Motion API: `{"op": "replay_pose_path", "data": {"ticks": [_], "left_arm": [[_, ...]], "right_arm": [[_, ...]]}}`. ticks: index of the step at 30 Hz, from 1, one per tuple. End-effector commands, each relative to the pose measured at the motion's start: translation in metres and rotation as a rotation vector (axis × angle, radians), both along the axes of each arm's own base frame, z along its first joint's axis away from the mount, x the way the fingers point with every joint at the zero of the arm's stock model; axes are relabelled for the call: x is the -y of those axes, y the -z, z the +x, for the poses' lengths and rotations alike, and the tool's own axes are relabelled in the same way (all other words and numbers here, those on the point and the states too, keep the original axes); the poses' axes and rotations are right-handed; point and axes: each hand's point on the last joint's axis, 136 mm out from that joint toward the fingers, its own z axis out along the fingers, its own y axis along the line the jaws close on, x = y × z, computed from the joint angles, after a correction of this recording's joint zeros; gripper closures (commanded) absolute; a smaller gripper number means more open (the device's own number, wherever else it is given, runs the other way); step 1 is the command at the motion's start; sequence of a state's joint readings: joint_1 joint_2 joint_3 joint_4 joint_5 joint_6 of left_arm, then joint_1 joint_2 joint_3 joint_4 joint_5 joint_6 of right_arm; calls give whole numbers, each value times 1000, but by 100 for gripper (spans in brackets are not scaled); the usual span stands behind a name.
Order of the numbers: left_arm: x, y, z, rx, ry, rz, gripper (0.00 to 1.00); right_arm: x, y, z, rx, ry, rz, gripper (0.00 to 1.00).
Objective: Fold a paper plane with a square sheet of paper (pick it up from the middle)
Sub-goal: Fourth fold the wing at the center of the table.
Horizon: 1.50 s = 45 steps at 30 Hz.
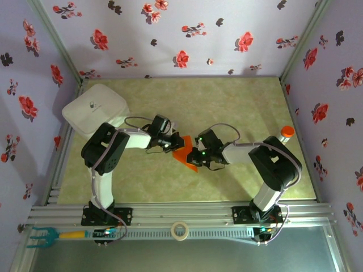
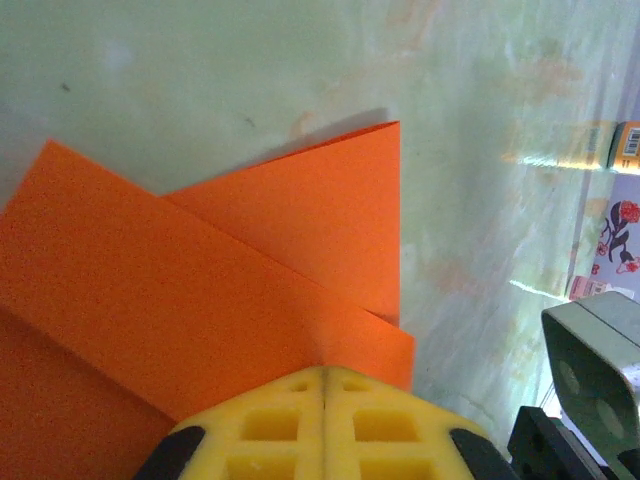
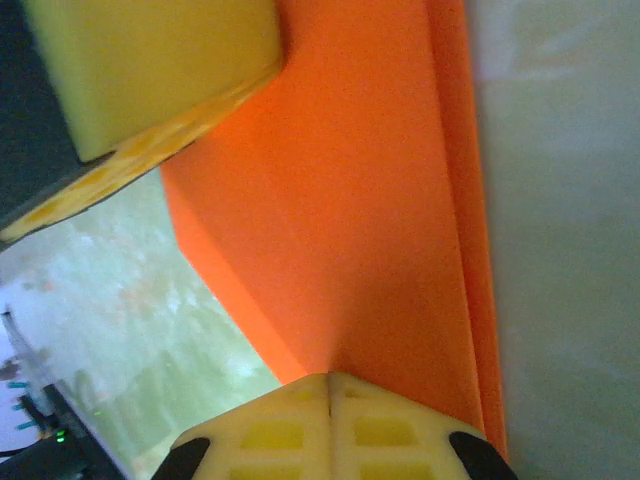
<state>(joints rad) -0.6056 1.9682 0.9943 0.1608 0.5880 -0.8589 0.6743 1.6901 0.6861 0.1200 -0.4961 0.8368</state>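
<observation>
Near the middle of the bench (image 1: 244, 107), a little toward its near edge, both arms meet over the orange sheet of paper (image 1: 185, 155), which is creased into a pointed wedge. The left claw (image 1: 172, 143) takes it from the left and the right claw (image 1: 196, 153) from the right, with the sheet spanning the short gap between them. The overhead view gives this layout but hides both grip points under the wrists. From the left wrist, the left claw (image 2: 325, 376) has its yellow fingers pressed together on the sheet of paper (image 2: 200, 290), where two folded layers overlap. From the right wrist, the right claw (image 3: 330, 380) is likewise clamped on the sheet of paper (image 3: 370, 230), a long crease running along one side, and a yellow finger (image 3: 150, 90) of the left claw crowds the top corner. Whether the sheet rests on the bench or hangs just above it cannot be told. A grey housing (image 2: 595, 360), cut off at the frame edge, is hard to identify. A white lidded box (image 1: 93, 109) sits at the far left corner and an orange-capped bottle (image 1: 287, 132) by the right edge.
</observation>
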Motion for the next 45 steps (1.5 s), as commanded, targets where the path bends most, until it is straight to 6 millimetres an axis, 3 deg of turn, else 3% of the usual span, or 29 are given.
{"op": "replay_pose_path", "data": {"ticks": [1,12,20,28,31,36,40,45], "left_arm": [[-23,39,-9,-73,-41,106,96],[-31,46,-11,-90,-59,124,97],[-33,48,-9,-95,-68,128,97],[-33,48,-10,-98,-68,127,97],[-33,47,-10,-100,-68,126,97],[-33,46,-11,-103,-75,117,98],[-32,42,-9,-104,-85,105,98],[-29,34,-8,-96,-89,84,97]], "right_arm": [[15,21,-13,-38,22,-33,100],[28,17,-35,-48,37,18,100],[58,32,-69,-98,47,-51,100],[70,34,-83,-101,59,-90,100],[71,30,-81,-93,61,-105,100],[75,7,-65,-19,105,-139,99],[70,-15,-45,1,224,-60,89],[62,-23,-30,6,295,8,83]]}}
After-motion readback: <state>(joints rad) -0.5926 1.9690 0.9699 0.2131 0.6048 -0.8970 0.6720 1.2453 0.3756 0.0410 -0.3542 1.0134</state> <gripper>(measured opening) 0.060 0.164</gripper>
